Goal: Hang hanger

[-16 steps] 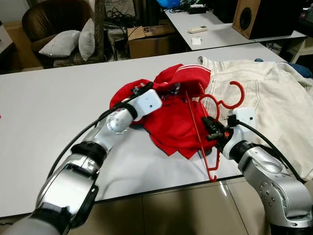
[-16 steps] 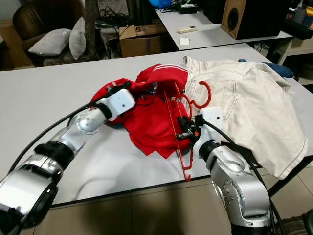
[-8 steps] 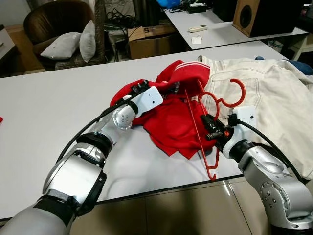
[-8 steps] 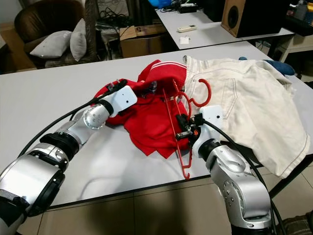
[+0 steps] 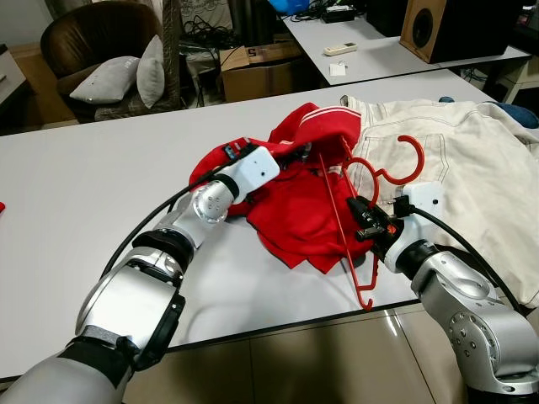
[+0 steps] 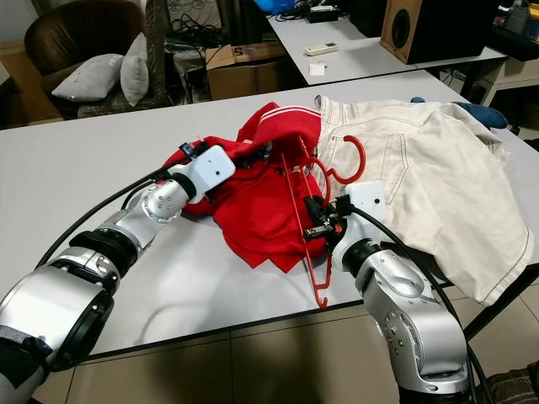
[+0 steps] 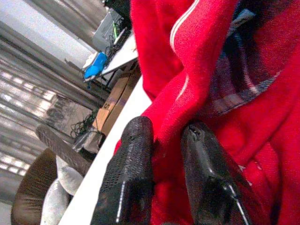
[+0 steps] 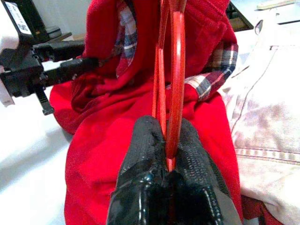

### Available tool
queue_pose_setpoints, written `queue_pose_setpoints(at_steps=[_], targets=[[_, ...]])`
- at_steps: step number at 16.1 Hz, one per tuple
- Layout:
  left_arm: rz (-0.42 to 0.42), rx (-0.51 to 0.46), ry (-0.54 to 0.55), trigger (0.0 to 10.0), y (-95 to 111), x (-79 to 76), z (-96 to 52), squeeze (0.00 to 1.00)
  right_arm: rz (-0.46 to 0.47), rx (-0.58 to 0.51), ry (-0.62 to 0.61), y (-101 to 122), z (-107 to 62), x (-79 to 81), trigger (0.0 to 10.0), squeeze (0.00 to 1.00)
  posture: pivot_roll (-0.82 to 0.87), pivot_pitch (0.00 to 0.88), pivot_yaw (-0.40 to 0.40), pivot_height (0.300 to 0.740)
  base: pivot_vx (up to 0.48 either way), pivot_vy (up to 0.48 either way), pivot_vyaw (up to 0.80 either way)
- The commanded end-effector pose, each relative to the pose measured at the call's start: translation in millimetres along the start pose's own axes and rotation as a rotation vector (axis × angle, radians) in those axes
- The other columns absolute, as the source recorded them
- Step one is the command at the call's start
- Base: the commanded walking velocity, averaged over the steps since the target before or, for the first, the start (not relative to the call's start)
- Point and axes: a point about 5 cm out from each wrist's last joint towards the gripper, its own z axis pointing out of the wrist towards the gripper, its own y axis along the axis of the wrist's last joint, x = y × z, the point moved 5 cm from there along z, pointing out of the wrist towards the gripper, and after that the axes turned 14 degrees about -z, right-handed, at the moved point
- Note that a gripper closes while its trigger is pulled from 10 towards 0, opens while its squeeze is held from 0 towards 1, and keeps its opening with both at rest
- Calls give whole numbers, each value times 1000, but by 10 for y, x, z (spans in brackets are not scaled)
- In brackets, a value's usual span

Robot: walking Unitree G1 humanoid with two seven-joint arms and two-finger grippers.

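Your red hanger (image 5: 349, 219) is held up at the red garment (image 5: 299, 198) near the front edge of the white worktop (image 5: 84, 181), its hook in the air above the cream jacket (image 5: 472, 168) just beside it. Your right gripper (image 8: 166, 140) has its jaws clamped on the hanger's thin bars, seen plainly in the right wrist view. Your left gripper (image 7: 166, 150) sits at the left side of the garment, jaws pinched on a fold of the red cloth. Beyond the worktop you have an armchair with cushions (image 5: 105, 71), a cardboard box (image 5: 261, 71) and a speaker (image 5: 438, 25).
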Motion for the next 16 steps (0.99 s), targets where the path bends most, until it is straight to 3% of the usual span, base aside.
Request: queue_pose_setpoints(at_steps=[1,7,11,13,16], targets=[[-24,18,10,0,-70,70,-37,0,-6,-47,-3,108,-7,-4,10000,0,-159,0,147,740,0,0,0],[-93,30,20,0,-121,174,-78,0,-6,-42,3,95,17,7,10000,0,-149,0,140,740,0,0,0],[-206,30,-149,0,-59,153,-103,0,-38,45,-7,-55,-1,-16,10000,0,-153,0,151,740,0,0,0],[-220,-21,-254,0,116,225,-134,0,-38,100,11,-163,15,27,10000,0,-141,0,143,740,0,0,0],[-194,-110,-332,0,389,302,-179,0,-38,100,69,-150,87,149,10000,0,-125,0,129,740,0,0,0]])
